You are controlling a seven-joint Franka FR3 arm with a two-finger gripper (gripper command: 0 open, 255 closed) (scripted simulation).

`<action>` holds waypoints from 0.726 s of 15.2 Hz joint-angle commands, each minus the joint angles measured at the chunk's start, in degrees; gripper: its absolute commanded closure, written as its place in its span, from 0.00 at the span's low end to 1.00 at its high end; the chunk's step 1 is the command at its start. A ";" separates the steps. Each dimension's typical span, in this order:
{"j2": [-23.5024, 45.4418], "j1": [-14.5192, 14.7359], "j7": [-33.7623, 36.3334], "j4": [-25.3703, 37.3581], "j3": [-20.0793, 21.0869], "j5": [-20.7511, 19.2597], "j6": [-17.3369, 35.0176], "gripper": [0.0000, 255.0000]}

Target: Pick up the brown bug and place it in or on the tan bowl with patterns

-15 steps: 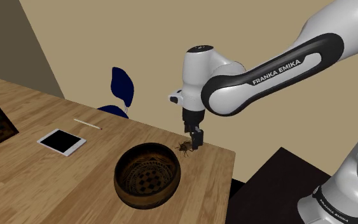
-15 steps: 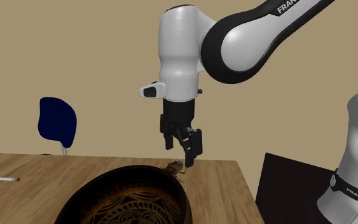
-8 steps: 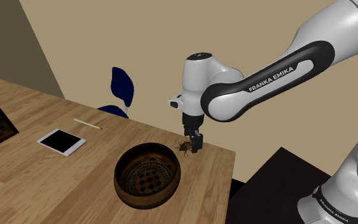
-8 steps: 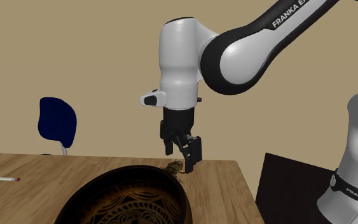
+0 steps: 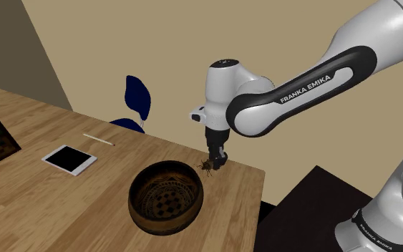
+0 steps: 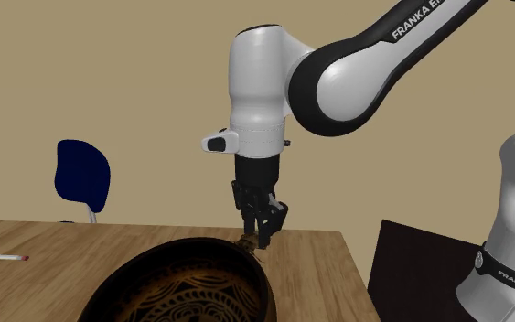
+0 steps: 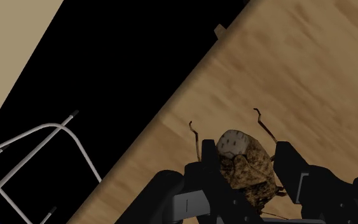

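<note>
Wrist view: gripper jaws pinched onto brown bug near table edge, flanking body for lift; tan bowl just beside, short carry.

Pale wooden tabletop: matt, streaky grain. Dark brown round bowl: smooth, faint sheen, patterned inside. Mottled brown bug: dull, pale speckled patch on shell. Mostly black two-finger gripper: matt, plastic-looking. White arm shells: smooth, glossy. Blue chair: smooth back, thin grey metal-looking tubes. Flat white tablet: plain black screen.
</note>
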 commanded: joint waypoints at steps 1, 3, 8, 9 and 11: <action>0.00 0.00 0.00 -0.02 0.00 0.01 -0.01 1.00; 0.00 0.00 0.00 -0.01 0.00 0.01 -0.02 1.00; -1.35 -0.06 -0.51 1.00 -0.02 0.71 -2.26 1.00; -1.79 -0.07 -0.66 1.36 -0.03 0.92 -3.02 1.00; -2.62 -0.10 -0.95 2.12 -0.07 1.32 -4.55 1.00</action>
